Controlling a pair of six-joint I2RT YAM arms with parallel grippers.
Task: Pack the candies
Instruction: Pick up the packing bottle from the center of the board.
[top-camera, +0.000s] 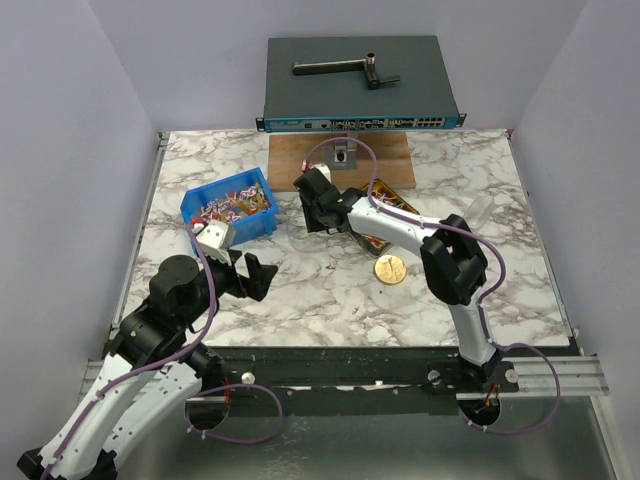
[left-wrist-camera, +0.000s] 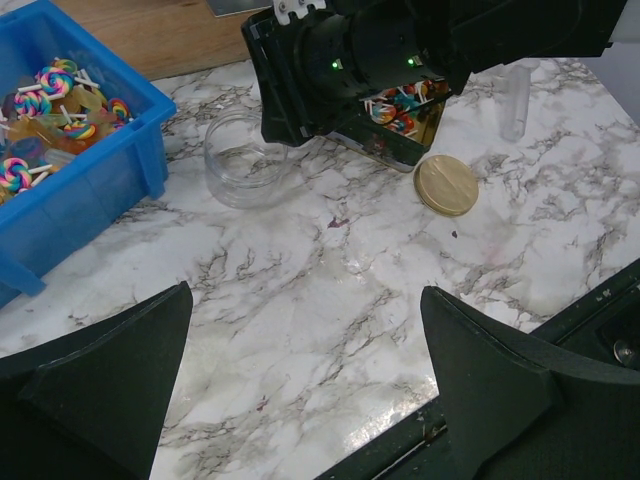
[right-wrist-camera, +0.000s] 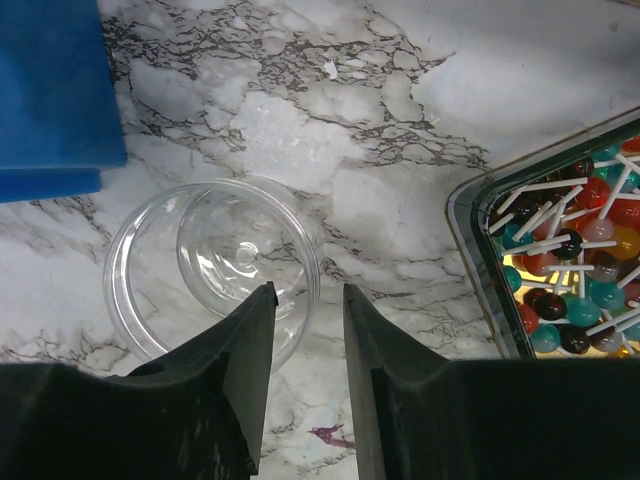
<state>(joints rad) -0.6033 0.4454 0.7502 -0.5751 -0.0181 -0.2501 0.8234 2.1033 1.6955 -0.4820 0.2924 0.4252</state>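
The candies (left-wrist-camera: 52, 98) fill a blue bin (top-camera: 228, 205) at the table's left. More round candies on sticks (right-wrist-camera: 570, 262) lie in a dark tin (left-wrist-camera: 405, 128) on the right. Between bin and tin stands an empty clear jar (right-wrist-camera: 205, 262), upright. My right gripper (right-wrist-camera: 307, 290) hangs over the jar's right rim, one finger above the inside and one outside. Its jaws are narrow but apart and grip nothing. From above, the right gripper (top-camera: 318, 210) hides part of the jar. My left gripper (left-wrist-camera: 305, 300) is wide open and empty over bare marble near the front edge.
A round gold lid (left-wrist-camera: 446, 184) lies flat in front of the tin. A small clear tube (left-wrist-camera: 513, 100) lies to the right of the tin. A wooden board (top-camera: 340, 160) and a network switch (top-camera: 360, 95) sit at the back.
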